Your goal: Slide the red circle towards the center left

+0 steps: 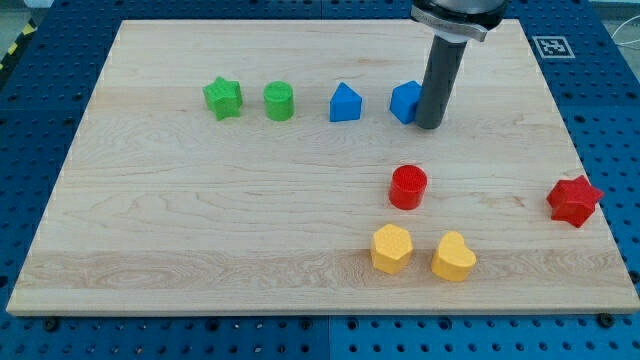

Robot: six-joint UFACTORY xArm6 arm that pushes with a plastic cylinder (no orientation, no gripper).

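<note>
We see bare worktop (200, 210) stretching from the red circle (408, 187) to the view's left. A yellow hexagon (391, 249) and yellow heart (453, 257) crowd just below it. Above, my tip (429, 124) touches a blue block (405, 101).

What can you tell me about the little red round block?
The red circle is a small, short cylinder with a flat top, smooth and plastic-looking. It stands upright on the wooden board, a bit to the view's right of the middle. Nothing touches it. Two yellow blocks sit just below it, and my tip is above it, beside a blue block, well apart.
</note>
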